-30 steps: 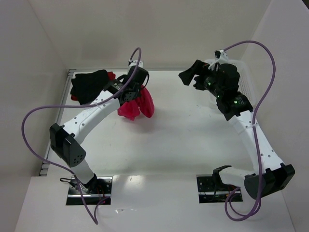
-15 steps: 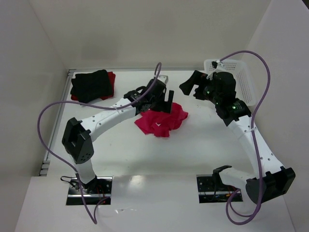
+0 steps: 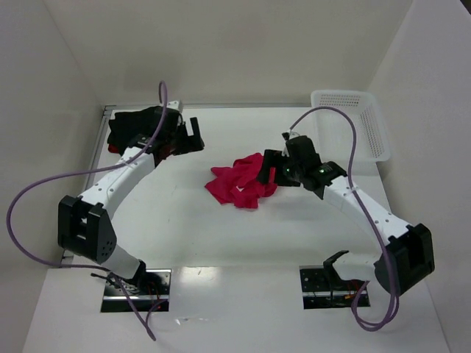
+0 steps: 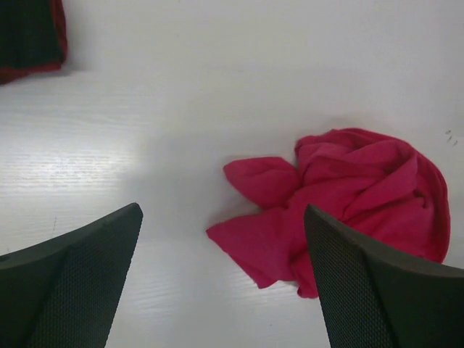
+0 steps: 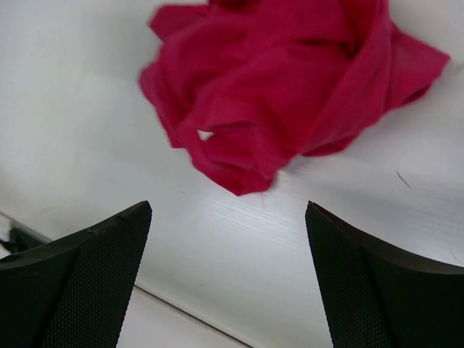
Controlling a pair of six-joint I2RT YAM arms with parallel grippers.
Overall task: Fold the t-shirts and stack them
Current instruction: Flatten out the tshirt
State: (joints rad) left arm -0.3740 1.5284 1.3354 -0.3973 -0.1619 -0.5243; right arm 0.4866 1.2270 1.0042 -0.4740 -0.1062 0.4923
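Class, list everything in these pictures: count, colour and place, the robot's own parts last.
crimson-pink t-shirt: 1, crimson-pink, crumpled at table's middle
black t-shirt: 1, black, folded, far-left corner
darker red t-shirt: 1, dark red, under the black one, edges showing
basket: 1, white, far-right corner
table: 1, white, under everything
cables: 2, purple, looping from the arms
left gripper: 1, black, open, by the black t-shirt
right gripper: 1, black, open, beside the crimson-pink t-shirt
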